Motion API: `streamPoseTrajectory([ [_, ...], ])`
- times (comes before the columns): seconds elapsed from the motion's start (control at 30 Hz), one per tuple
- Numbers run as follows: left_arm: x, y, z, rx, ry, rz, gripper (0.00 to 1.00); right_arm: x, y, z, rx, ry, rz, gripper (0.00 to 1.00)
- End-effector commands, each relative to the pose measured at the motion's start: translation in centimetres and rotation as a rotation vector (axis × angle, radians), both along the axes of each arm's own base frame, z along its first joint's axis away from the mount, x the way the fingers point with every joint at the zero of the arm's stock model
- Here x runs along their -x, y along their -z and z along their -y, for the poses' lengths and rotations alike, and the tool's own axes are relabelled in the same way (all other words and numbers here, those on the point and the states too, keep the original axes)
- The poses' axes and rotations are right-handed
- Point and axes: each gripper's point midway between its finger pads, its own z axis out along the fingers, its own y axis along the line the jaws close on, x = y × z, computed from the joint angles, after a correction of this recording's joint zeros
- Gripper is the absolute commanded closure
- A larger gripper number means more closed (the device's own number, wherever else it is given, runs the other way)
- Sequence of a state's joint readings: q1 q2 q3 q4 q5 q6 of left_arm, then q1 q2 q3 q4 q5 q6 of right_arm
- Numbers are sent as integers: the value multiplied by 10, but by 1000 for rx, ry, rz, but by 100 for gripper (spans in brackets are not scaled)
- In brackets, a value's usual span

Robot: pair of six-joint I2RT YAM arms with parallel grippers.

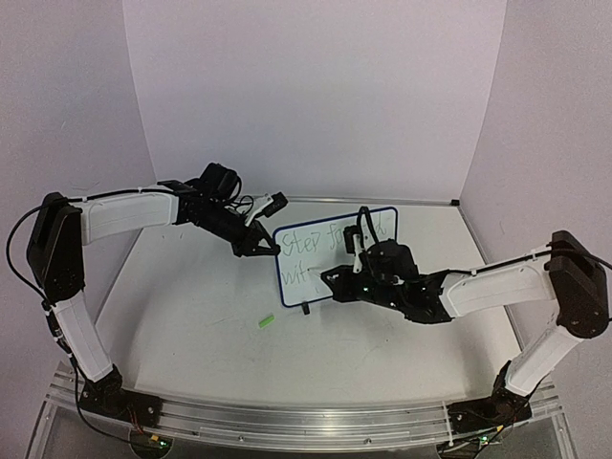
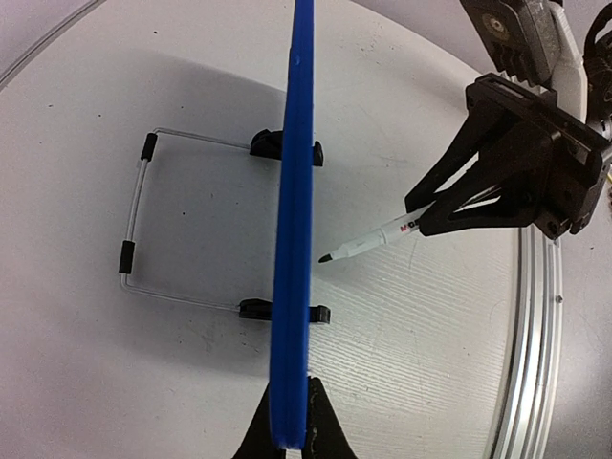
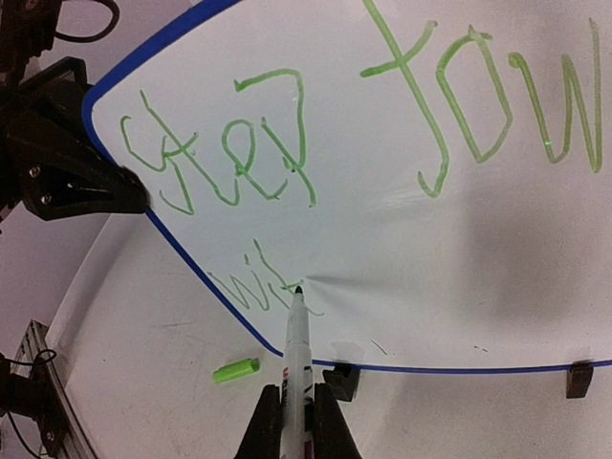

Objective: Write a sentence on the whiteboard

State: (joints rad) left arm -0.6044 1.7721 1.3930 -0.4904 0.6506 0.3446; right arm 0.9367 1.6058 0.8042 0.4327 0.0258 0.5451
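The whiteboard (image 1: pixel 292 279) stands upright on the table, its blue frame edge-on (image 2: pixel 295 239) in the left wrist view. My left gripper (image 1: pixel 270 249) (image 2: pixel 290 421) is shut on the frame's left edge, one finger on each face. The sentence (image 3: pixel 236 158) reads "Step forw" in green on top, with "wit" below. My right gripper (image 1: pixel 337 283) (image 3: pixel 297 411) is shut on a white marker (image 3: pixel 297 354) (image 2: pixel 373 237). Its dark tip sits at the end of the "t"; I cannot tell whether it touches.
A green marker cap (image 1: pixel 266 321) (image 3: pixel 235 370) lies on the table in front of the board's lower left corner. Black clip feet (image 3: pixel 342 381) and a wire stand (image 2: pixel 134 225) prop the board. An aluminium rail (image 1: pixel 287 416) runs along the near edge.
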Motion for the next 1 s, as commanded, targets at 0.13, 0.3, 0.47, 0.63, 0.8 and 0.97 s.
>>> streamPoseTrajectory([
  [0.13,2,11,-1,-57,3,-4,100,-13,-35,-8,-47,17,78,100],
  [0.3,2,11,-1,-56,3,-6,100,-18,-35,-5,-41,36,80,100],
  [0.47,2,11,-1,-55,2,-7,100,-21,-27,-5,-30,37,61,100],
  [0.63,2,11,-1,-56,3,-7,100,-21,-18,-5,-21,37,39,100],
  [0.8,2,11,0,-54,4,-8,100,-16,-4,1,-5,42,8,100],
  [0.97,2,11,0,-53,3,-9,100,-11,12,6,12,41,-25,100],
])
